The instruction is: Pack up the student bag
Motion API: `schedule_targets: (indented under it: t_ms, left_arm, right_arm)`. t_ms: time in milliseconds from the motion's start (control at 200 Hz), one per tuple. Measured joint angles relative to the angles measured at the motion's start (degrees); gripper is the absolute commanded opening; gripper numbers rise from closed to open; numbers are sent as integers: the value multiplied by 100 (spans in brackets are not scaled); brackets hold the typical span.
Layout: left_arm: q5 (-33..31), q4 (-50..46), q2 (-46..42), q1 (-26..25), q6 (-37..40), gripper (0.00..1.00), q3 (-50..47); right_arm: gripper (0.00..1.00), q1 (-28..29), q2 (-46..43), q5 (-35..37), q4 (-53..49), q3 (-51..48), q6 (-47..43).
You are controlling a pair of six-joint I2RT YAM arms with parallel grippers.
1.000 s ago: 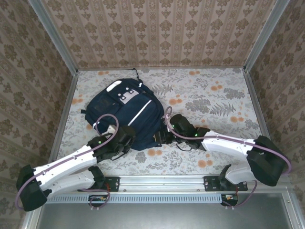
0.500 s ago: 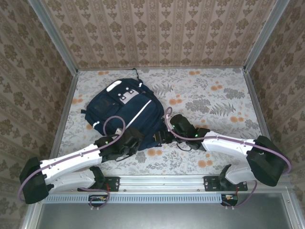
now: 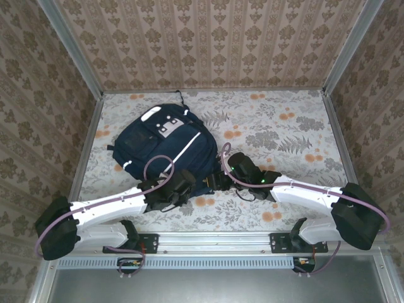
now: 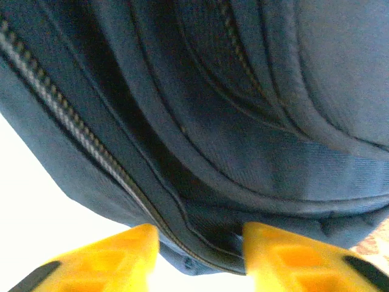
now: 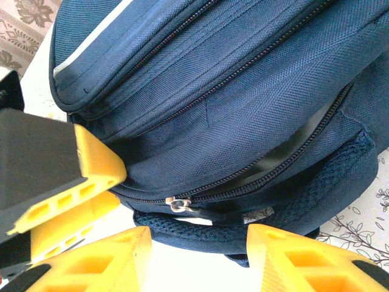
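Student bag point(image 3: 161, 148) lies on the table point(image 3: 284, 126), left of centre, its near end at both arms. Left gripper point(image 4: 197, 243) straddles the bottom seam, fingers apart. Right gripper point(image 5: 194, 243) is partway open and empty. We judge we're on the zipper point(image 5: 273, 155) step; it's partly open. Next we'd nudge forward and pinch the pull point(image 5: 177, 203).

Bag point(image 3: 161, 148) hogged the left-middle of the table point(image 3: 303, 126); left gripper point(image 3: 187, 181) and right gripper point(image 3: 214, 181) were jammed together at its near edge. Right half was wide open, walls point(image 3: 208, 44) all around.
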Motion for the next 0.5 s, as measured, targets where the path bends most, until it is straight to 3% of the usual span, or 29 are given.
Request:
schedule_targets:
  t_ms: [55,225,500]
  left_arm:
    - [-2,37,11,24,-11,0,-70]
    - [-24,92,-133,39,-76,0,-170]
    - [-323,-732,-1016,127,-72,0,-146]
  right_arm:
    - [46,0,0,-28,2,0,0]
    - [46,0,57,-127,7,0,0]
    - [43,90,269,-214,55,74,-131]
